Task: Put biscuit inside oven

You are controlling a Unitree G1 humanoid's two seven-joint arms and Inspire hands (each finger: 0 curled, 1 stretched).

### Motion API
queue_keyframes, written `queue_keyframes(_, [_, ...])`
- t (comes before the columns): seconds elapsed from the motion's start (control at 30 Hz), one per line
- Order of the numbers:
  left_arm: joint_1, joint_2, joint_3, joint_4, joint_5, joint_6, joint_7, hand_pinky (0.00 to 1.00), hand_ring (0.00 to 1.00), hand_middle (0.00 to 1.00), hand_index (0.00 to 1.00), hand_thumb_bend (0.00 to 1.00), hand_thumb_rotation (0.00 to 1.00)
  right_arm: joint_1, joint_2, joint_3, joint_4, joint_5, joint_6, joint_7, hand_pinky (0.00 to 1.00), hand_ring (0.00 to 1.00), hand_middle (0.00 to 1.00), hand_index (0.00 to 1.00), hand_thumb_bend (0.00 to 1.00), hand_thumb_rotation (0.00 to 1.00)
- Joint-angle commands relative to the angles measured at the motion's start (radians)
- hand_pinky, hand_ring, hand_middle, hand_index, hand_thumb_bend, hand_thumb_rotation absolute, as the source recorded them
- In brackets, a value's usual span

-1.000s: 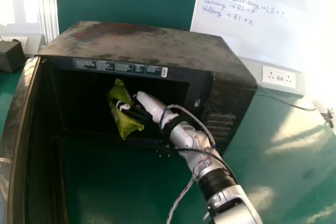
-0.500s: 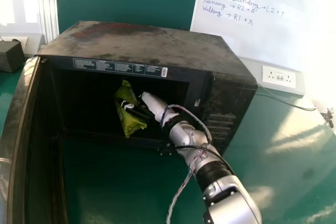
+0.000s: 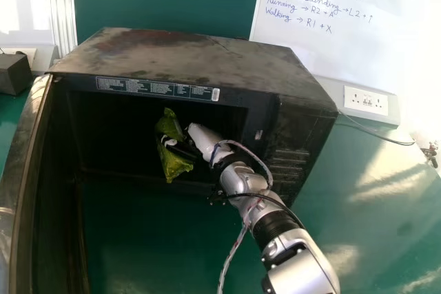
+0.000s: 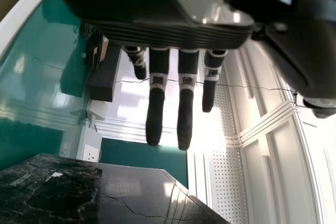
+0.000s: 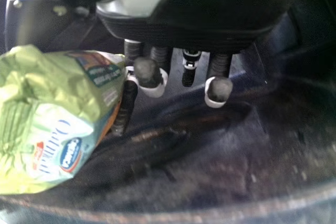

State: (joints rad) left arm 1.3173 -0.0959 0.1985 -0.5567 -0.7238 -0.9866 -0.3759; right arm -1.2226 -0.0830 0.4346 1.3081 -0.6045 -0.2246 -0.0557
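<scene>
Biscuit (image 3: pixel 173 167): crinkled, glossy green pack, in the mouth of the oven (image 3: pixel 186 53).
Oven: boxy, dark, scuffed casing.
Right hand (image 3: pixel 202 140): fingers curled, gripping the biscuit.
Left hand (image 4: pixel 155 119): straight, open fingers.
Right wrist view: biscuit's pale printed panel, rusty curved edge.

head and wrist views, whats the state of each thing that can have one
Oven, dark inside
Oven door, open
Biscuit packet, crumpled, held at the oven's opening
Right hand, closed on the biscuit packet
Left hand, fingers straight
</scene>
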Motion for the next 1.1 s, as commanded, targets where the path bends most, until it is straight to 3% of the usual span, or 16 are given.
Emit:
queue_keyframes(0.0, [0.037,-0.030,-0.018,-0.006,-0.012,-0.004,-0.005,0.35,0.41,0.52,0.85,0.73,0.63,-0.038,0.007,0.002,0.005,-0.003,0.005,-0.018,0.00,0.00,0.00,0.09,0.74,0.00])
queue_keyframes(0.17, [0.045,-0.045,-0.014,-0.006,0.015,-0.009,0.014,0.47,0.49,0.55,0.85,0.74,0.64,-0.039,0.012,0.011,0.014,-0.012,0.010,-0.027,0.00,0.00,0.00,0.08,0.76,0.00])
queue_keyframes(0.33, [0.040,-0.032,-0.022,-0.001,0.003,-0.025,0.003,0.42,0.46,0.54,0.84,0.74,0.65,-0.038,0.023,0.017,0.019,-0.022,0.018,-0.037,0.00,0.00,0.00,0.09,0.74,0.00])
queue_keyframes(0.43, [0.044,-0.034,-0.025,-0.002,0.007,-0.025,0.004,0.31,0.37,0.46,0.84,0.73,0.63,-0.037,0.034,0.011,0.022,-0.016,0.027,-0.035,0.00,0.00,0.00,0.09,0.73,0.00])
queue_keyframes(0.63, [0.039,-0.037,-0.016,0.009,0.020,-0.038,0.005,0.29,0.38,0.50,0.85,0.74,0.63,-0.040,0.052,0.007,0.027,-0.010,0.035,-0.027,0.00,0.00,0.00,0.09,0.72,0.00])
queue_keyframes(0.8, [0.042,-0.038,-0.024,0.008,0.021,-0.039,0.010,0.42,0.55,0.63,0.84,0.75,0.65,-0.045,0.060,-0.002,0.032,-0.002,0.038,-0.021,0.00,0.00,0.00,0.09,0.72,0.00])
queue_keyframes(0.87, [0.041,-0.038,-0.025,0.011,0.020,-0.041,0.009,0.42,0.55,0.63,0.84,0.75,0.65,-0.048,0.067,-0.007,0.035,0.001,0.043,-0.026,0.00,0.00,0.00,0.09,0.73,0.00])
queue_keyframes(1.07, [0.042,-0.039,-0.026,0.014,0.028,-0.049,0.006,0.56,0.64,0.70,0.84,0.75,0.67,-0.056,0.080,0.012,0.045,-0.020,0.056,-0.036,0.00,0.00,0.00,0.09,0.73,0.00])
